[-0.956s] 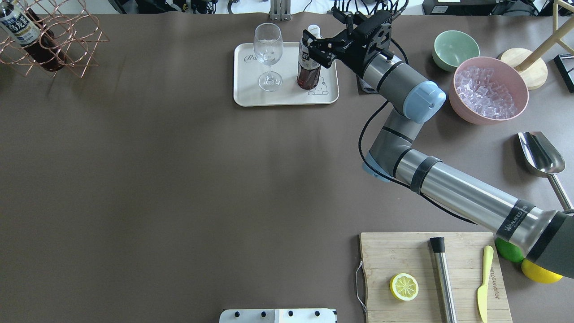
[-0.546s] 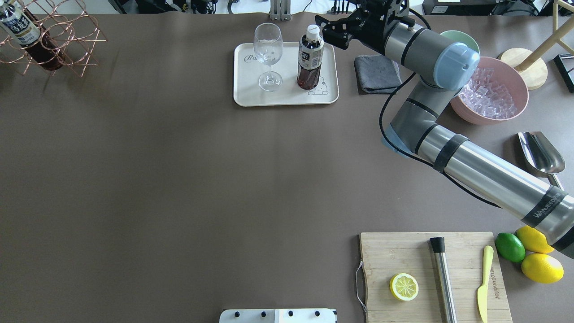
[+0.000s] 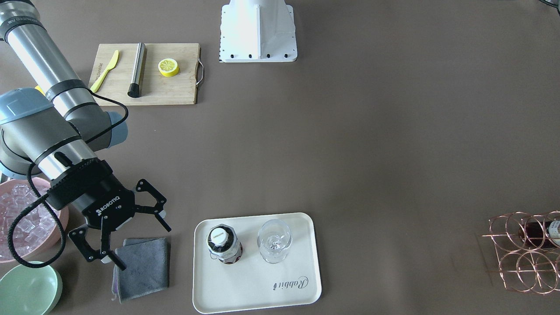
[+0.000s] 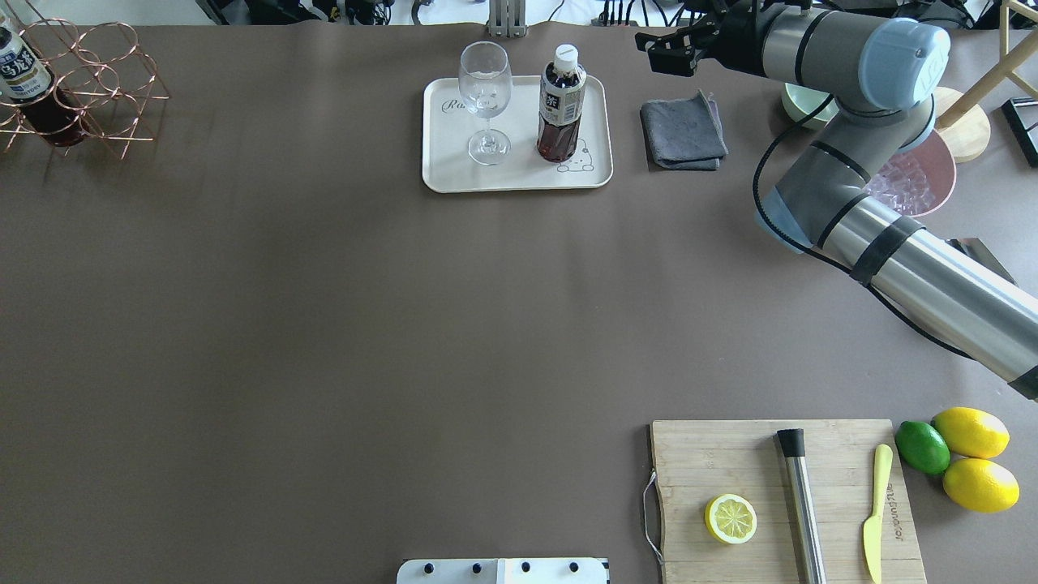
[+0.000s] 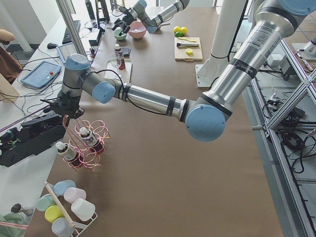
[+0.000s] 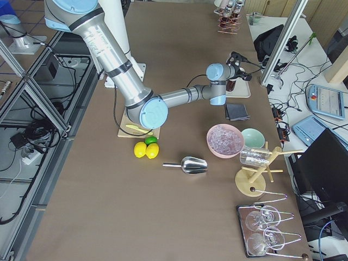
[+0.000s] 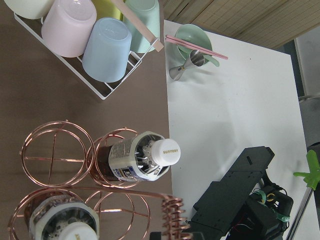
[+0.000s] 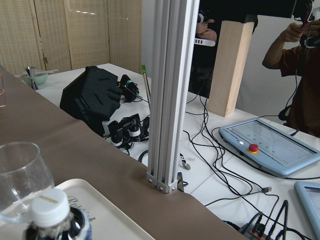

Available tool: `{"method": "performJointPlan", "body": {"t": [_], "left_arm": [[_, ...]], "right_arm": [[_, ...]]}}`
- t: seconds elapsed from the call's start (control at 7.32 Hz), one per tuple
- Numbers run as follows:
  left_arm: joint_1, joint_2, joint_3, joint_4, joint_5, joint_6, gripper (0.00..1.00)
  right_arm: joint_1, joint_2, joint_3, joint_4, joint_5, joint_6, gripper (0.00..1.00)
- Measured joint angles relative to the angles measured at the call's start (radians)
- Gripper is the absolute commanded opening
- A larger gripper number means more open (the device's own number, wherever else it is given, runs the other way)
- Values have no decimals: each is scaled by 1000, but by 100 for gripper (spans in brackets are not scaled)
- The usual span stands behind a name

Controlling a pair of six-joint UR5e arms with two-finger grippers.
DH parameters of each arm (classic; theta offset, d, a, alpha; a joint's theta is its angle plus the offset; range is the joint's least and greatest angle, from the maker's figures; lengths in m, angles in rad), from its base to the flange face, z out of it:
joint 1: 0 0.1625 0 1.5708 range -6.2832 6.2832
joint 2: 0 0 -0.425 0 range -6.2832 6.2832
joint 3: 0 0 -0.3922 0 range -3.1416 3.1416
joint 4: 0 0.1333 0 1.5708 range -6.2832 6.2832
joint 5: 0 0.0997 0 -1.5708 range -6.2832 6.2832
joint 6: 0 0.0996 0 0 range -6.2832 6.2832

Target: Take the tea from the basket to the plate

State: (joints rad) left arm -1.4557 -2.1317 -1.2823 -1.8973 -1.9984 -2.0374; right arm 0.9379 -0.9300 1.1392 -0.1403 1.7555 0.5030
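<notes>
A tea bottle (image 4: 559, 101) with a white cap stands upright on the cream plate (image 4: 454, 174), next to a clear glass (image 4: 485, 97). It also shows in the front view (image 3: 223, 244) on the plate (image 3: 253, 284). My right gripper (image 3: 144, 247) is open and empty over a grey cloth, apart from the bottle; it sits at the table's far edge in the overhead view (image 4: 658, 45). The copper wire basket (image 4: 89, 89) at the far left holds two more tea bottles (image 7: 137, 157). My left gripper (image 5: 66, 111) is closed on the basket's coiled handle.
A grey cloth (image 4: 681, 131) lies right of the plate. A pink bowl of ice (image 3: 17, 218) and a mint-green bowl (image 3: 28, 288) stand beyond it. A cutting board (image 4: 778, 503) with a lemon half, a metal rod and a knife is at the near right, with lemons (image 4: 973, 458) beside it.
My right gripper has left the tea bottle's neck and drawn back to the right; the bottle stays upright on the plate. The basket has shifted left in the overhead view.
</notes>
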Motion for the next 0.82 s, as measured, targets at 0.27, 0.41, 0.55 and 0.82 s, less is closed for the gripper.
{"method": "performJointPlan", "body": {"t": [0.27, 0.41, 0.55, 0.82], "left_arm": [[5, 14, -7, -13, 2, -24, 98], [5, 20, -14, -15, 0, -29, 98], [4, 28, -26, -15, -1, -29, 98], [1, 69, -91, -8, -38, -24, 98]], "right_arm": [[83, -23, 17, -164, 104, 29, 100], [119, -43, 61, -285, 171, 63, 100], [154, -77, 124, -425, 250, 90, 100], [234, -159, 241, -676, 432, 147, 100]]}}
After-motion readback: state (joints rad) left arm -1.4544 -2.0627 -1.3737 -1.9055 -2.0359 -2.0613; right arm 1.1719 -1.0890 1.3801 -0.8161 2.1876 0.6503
